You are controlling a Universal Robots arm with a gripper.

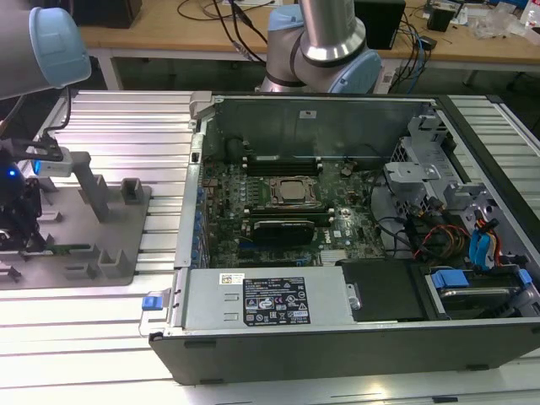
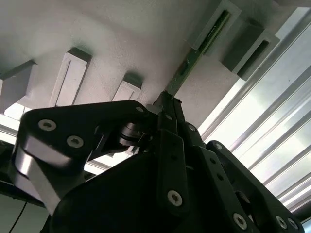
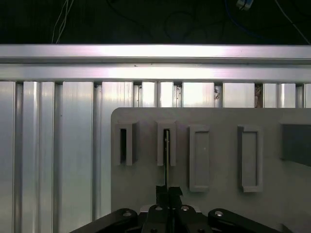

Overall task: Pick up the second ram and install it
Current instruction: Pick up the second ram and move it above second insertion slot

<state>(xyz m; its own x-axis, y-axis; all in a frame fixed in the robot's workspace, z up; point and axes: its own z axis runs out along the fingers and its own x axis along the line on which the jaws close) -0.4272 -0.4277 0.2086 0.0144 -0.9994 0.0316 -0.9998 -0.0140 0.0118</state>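
Right now it's the pick-up step: the gripper (image 3: 167,191) is clamped on the ram (image 2: 193,54), which stands on edge in a slot of the tray (image 3: 218,121), well apart from the motherboard (image 1: 337,181). Freeing it, I'd judge, calls for a straight lift, no twisting.

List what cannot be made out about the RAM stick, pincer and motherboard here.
The ram: chips unreadable, seen edge-on in the first wrist view.
Its gripped end: hidden behind the pincer in the second wrist view.
The motherboard: free slots too small to tell in the exterior view.
The grey tray: cut off at the exterior view's left edge.
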